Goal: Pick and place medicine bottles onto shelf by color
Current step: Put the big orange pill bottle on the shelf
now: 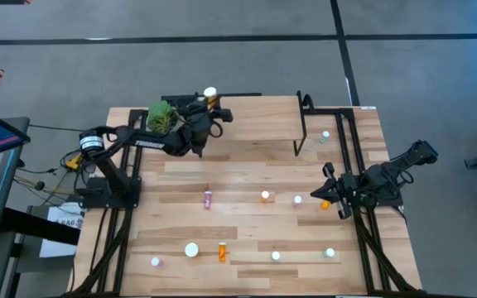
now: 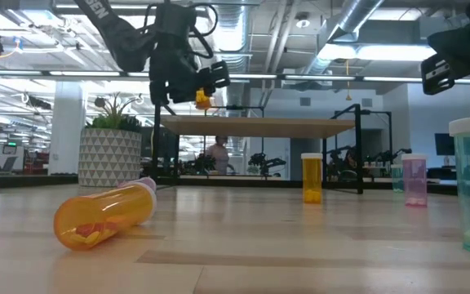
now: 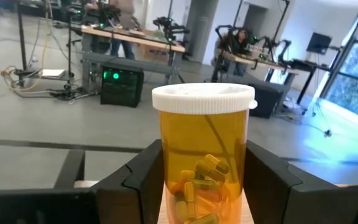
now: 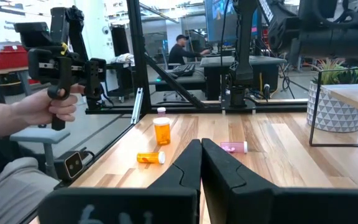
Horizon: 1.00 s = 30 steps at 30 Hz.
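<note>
My left gripper (image 1: 207, 103) is shut on an orange medicine bottle (image 3: 204, 155) with a white cap, up in the air at the table's far edge. In the low view the bottle (image 2: 203, 99) hangs above the left end of the shelf (image 2: 251, 126), a light-wood board on black legs. My right gripper (image 1: 330, 195) waits shut at the table's right side. Beside it an orange bottle (image 1: 325, 204) lies on its side. Other bottles stand or lie on the tabletop, among them a pink one (image 1: 208, 199) and an orange one (image 1: 222, 251), both on their sides. My left gripper pinches the orange bottle's body (image 3: 166, 180), below the cap, between its two fingers (image 3: 138, 183). The fingers reach in about level from the table's left side. The bottle stands upright in the hold, cap up, lifted clear of shelf and table.
A potted plant (image 1: 162, 117) stands at the far left, right beside my left arm. A teal bottle (image 1: 325, 134) sits inside a black frame (image 1: 301, 124) at the far right. In the right wrist view a person's hand (image 4: 55, 106) holds a controller beyond the table's edge.
</note>
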Available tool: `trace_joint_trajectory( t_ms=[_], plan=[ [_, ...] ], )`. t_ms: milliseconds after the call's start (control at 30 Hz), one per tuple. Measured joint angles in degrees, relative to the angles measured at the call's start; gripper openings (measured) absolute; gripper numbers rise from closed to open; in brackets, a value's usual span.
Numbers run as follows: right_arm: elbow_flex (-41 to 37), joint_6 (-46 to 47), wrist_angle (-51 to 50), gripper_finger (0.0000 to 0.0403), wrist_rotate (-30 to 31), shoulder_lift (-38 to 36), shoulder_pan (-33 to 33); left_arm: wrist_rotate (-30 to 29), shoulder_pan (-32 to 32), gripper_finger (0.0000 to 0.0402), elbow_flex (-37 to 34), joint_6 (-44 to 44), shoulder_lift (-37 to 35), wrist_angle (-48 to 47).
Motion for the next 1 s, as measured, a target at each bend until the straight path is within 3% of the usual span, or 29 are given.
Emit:
trace_joint_trajectory(
  t_ms=[333, 500, 767, 1000],
  plan=[
    [0.0, 0.0, 0.0, 0.0033, 0.02, -0.02, 0.0, -2.71, -1.11, 0.0159, 0.0, 3.66, 0.0, 1.22],
    [0.02, 0.0, 0.02, 0.0033, 0.02, -0.01, 0.0, -2.35, -2.3, 0.0159, 0.53, 0.45, 0.0, 0.94],
    [0.0, 0.0, 0.02, 0.0033, 0.02, -0.02, 0.0, -6.65, -3.69, 0.0159, 5.82, 8.64, -0.02, -3.31],
    [0.01, 0.0, 0.01, 0.0033, 0.01, -0.01, 0.0, -5.37, -2.52, 0.0159, 6.51, 0.14, 0.91, -7.47]
  ],
)
